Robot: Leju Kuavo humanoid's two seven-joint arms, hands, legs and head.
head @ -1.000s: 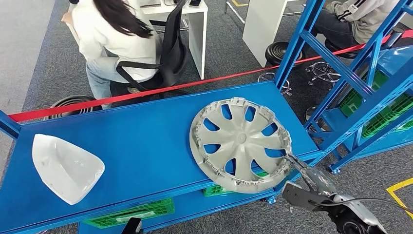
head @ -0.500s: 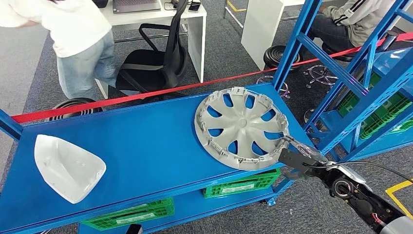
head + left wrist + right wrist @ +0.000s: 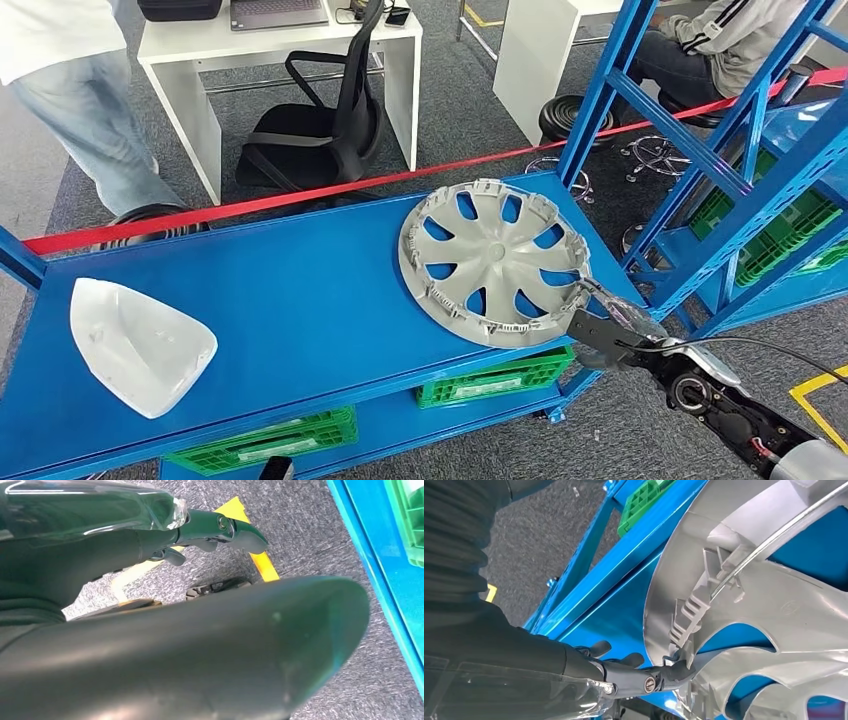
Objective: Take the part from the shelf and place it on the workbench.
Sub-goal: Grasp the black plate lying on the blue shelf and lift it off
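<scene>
A silver wheel cover (image 3: 490,262) lies inner side up on the right end of the blue workbench (image 3: 300,290), its near edge slightly past the bench's front lip. My right hand (image 3: 600,325) reaches in from the lower right and grips the cover's near-right rim. In the right wrist view the fingertips (image 3: 676,671) pinch a clip on the rim of the wheel cover (image 3: 774,605). My left hand (image 3: 220,527) hangs over grey carpet with its fingers stretched out and nothing in it.
A white moulded part (image 3: 135,345) lies at the bench's left end. Green crates (image 3: 500,375) sit on the shelf below. A blue rack (image 3: 760,170) stands close on the right. Red tape (image 3: 300,195) runs behind the bench. One person (image 3: 70,80) stands far left, another (image 3: 720,35) sits far right.
The wheel cover moved farther onto the bench and settled flat, my right hand still at its rim. The person rose from the black chair and walked off to the left.
</scene>
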